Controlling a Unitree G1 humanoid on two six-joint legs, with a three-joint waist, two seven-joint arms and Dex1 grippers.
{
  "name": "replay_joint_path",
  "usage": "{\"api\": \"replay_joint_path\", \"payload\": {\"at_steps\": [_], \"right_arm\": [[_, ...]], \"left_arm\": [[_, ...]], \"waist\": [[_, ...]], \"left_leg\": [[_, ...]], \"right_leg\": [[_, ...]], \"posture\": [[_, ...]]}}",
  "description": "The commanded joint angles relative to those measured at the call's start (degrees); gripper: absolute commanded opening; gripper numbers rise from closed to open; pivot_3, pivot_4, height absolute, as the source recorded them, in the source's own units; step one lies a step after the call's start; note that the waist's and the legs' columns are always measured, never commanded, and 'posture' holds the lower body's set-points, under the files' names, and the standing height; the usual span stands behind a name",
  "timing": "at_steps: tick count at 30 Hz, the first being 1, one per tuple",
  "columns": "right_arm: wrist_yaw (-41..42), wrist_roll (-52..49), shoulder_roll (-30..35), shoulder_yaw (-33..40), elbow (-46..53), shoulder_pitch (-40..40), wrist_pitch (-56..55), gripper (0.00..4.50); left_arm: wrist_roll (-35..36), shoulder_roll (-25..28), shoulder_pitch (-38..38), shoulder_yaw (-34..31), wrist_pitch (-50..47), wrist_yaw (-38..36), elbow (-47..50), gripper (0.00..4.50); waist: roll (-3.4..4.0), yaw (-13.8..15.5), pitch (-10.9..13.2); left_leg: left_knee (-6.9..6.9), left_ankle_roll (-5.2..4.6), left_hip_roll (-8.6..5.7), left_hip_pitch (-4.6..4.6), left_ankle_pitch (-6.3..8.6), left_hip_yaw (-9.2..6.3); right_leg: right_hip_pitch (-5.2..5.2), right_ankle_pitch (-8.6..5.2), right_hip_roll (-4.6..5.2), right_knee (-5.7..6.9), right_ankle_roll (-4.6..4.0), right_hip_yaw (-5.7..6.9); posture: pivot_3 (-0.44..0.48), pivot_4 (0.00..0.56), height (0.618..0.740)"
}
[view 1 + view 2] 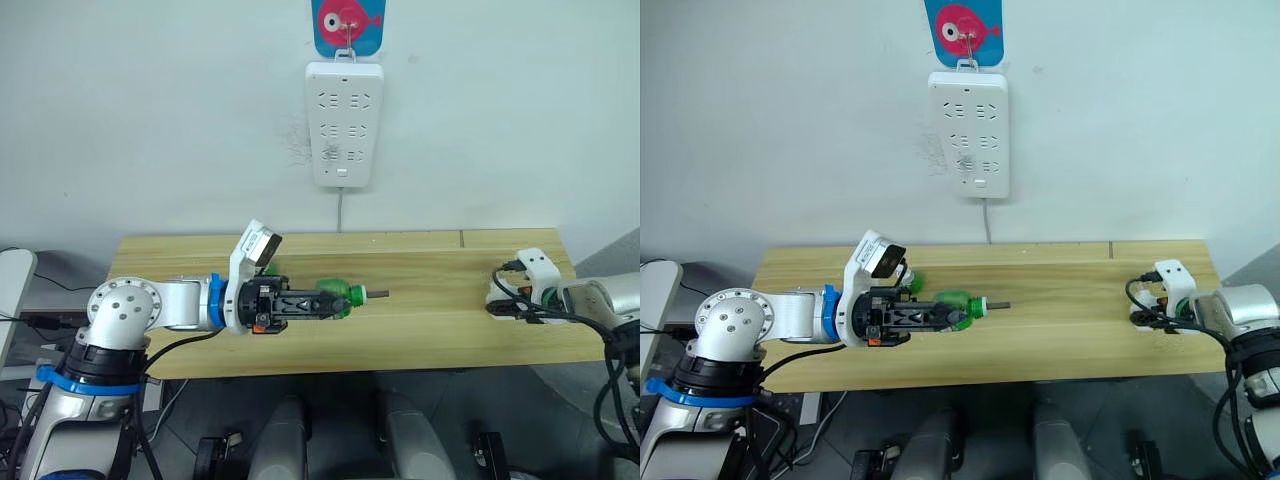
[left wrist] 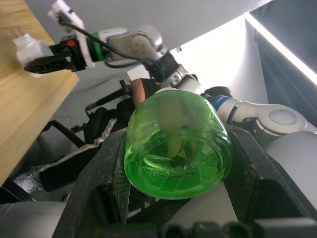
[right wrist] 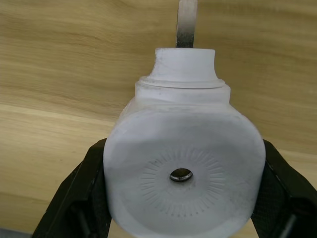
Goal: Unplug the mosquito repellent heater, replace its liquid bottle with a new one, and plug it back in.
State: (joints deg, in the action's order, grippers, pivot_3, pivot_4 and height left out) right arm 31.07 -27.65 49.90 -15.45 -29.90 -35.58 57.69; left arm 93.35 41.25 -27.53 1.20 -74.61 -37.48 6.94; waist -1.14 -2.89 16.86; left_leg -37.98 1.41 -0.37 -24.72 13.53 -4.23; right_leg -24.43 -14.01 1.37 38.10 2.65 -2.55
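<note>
Left pincer (image 1: pixel 325 302) is raised over the near-left part of the wooden tabletop (image 1: pixel 420 330), fingers pointing toward the robot's right, clenched on a green bottle (image 1: pixel 345 298). The bottle is held on its side, its thin dark wick tip projecting rightward past the fingers; the left wrist view shows its translucent green base (image 2: pixel 176 151) seated between the two black fingers (image 2: pixel 99 183). A second green item (image 1: pixel 910 282) sits just behind that wrist, largely hidden, so its nature cannot be told. Right pincer (image 1: pixel 505 305) is at the near-right end of the tabletop, grasping the heater (image 1: pixel 500 297). The right wrist view shows the heater (image 3: pixel 183 163) as a white rounded body held on both flanks by the black fingers (image 3: pixel 81 193), with a small central hole ringed by fine radial marks, a narrower neck beyond it and one flat metal prong (image 3: pixel 186 22) above the wood grain. Heater and bottle are well apart. On the wall beyond, a white power strip (image 1: pixel 344 123) hangs upright from a hook on a blue and pink fish plaque (image 1: pixel 347 25), its cord (image 1: pixel 340 210) dropping behind the tabletop.
</note>
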Motion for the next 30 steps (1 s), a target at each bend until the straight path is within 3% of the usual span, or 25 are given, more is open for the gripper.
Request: {"api": "replay_joint_path", "payload": {"at_steps": [1, 17, 21, 25, 30], "right_arm": [[2.33, 4.4, -1.13, 1.64, -4.84, -2.63, -1.2, 3.01], [10.66, 17.1, -3.14, 3.55, -17.18, -6.03, -8.39, 3.01], [11.95, 18.65, -3.43, 4.52, -18.18, -6.69, -9.18, 4.44], [13.16, 19.83, -2.35, 5.23, -16.75, -6.89, -8.96, 4.44], [18.54, 20.6, 3.84, 5.07, -3.6, -4.61, -6.82, 4.44]], "left_arm": [[1.64, 0.03, 0.32, -1.97, -0.43, 0.15, 2.22, 2.27], [2.03, -0.29, 0.51, -2.24, -1.13, 0.28, 3.0, 2.27], [1.8, -0.39, 0.31, -2.14, -1.26, -0.07, 2.99, 2.27], [1.49, -0.5, 0.32, -2.09, -1.34, -0.44, 2.93, 2.27], [0.54, -1.12, 1.1, -2.5, -0.56, -0.7, 3.34, 2.27]], "waist": [[0.0, 0.01, 0.0], [0.0, 0.13, 0.0], [0.0, 0.13, 0.0], [0.01, 0.02, 0.0], [0.09, -0.02, 0.0]], "left_leg": [[0.0, 0.0, 0.0, 0.0, 0.0, 0.0], [-0.01, 0.0, -0.03, 0.02, 0.0, 0.01], [-0.01, 0.0, -0.03, 0.02, 0.0, 0.0], [-0.01, 0.01, -0.03, 0.02, 0.0, 0.0], [-0.01, 0.01, -0.07, 0.02, -0.01, 0.02]], "right_leg": [[0.0, 0.0, 0.0, 0.0, 0.0, 0.01], [0.02, 0.0, 0.03, 0.01, 0.0, 0.0], [0.02, 0.0, 0.03, 0.01, 0.0, 0.0], [0.02, 0.0, 0.04, 0.01, 0.0, 0.01], [0.02, 0.01, 0.12, 0.02, 0.0, -0.02]], "posture": [[-0.021, 0.304, 0.74], [-0.013, 0.3, 0.74], [-0.013, 0.3, 0.74], [-0.027, 0.29, 0.74], [-0.044, 0.272, 0.74]]}}
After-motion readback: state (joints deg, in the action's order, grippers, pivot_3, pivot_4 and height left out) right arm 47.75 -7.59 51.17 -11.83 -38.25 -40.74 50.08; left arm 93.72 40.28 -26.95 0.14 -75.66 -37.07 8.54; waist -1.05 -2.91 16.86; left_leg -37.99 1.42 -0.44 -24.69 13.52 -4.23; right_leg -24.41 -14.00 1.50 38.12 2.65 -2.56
